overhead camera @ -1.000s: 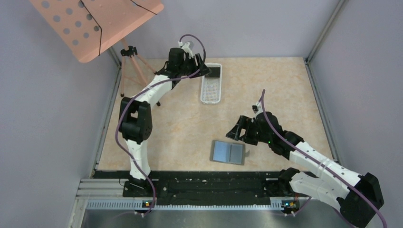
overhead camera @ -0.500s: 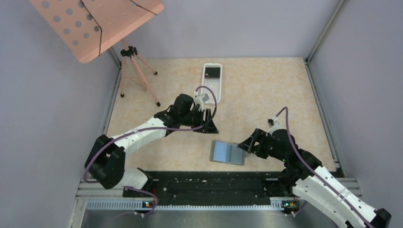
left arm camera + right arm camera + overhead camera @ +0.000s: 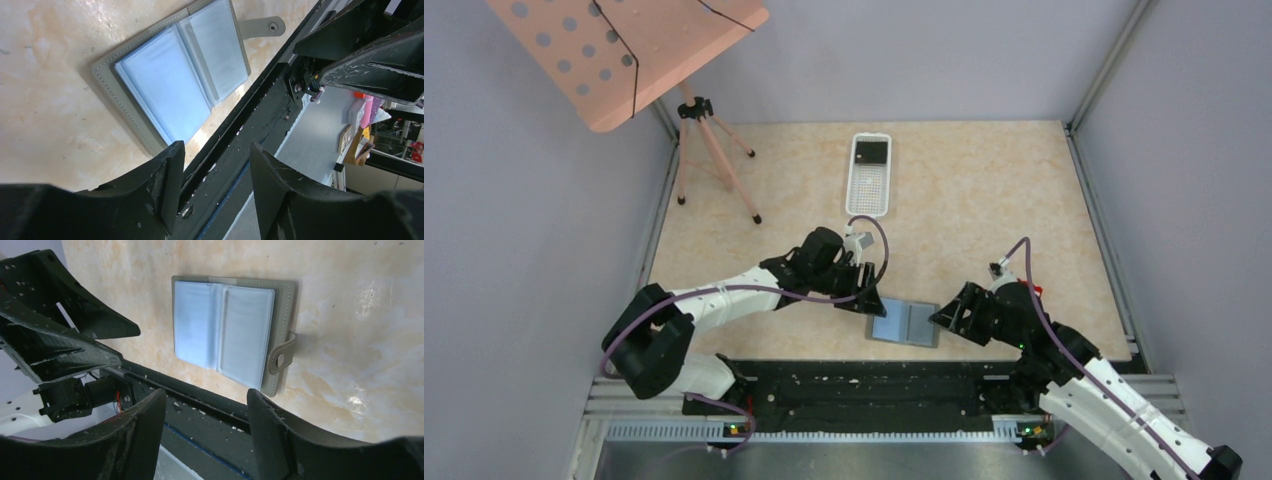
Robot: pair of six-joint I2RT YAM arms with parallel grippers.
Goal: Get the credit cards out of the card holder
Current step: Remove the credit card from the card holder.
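- Two hands flank the flat grey bifold card holder [image 3: 904, 322]. It lies open and face up at 6 o'clock on the beige marbled desk [image 3: 994, 190], just beside the black rail [image 3: 854, 385] at the near edge.
- Left hand [image 3: 870, 301]: at 9 o'clock of the holder, over its left edge. Its fingers are spread and it grasps nothing.
- Right hand [image 3: 948, 316]: at 3 o'clock of the holder, beside the grey snap tab [image 3: 280, 358]. It is released and also grasps nothing.
- Holder interior: pale blue clear pockets lie on either side of the centre fold. No red card can be made out, and whether a pale card sits in a pocket cannot be told.
- White perforated plastic basket [image 3: 869, 190]: at 12 o'clock of the holder, well apart from it. A dark flat rectangle [image 3: 871, 152] lies at its far end.
- Step in hand, by judgement: the approach to the holder, as no card is gripped yet.
- Next move, by judgement:
  - One hand pins a half flat.
  - The other finds a card edge at a pocket mouth.
  - It takes a fine pinch and draws along the pocket's line, or the holder may lift or slide.
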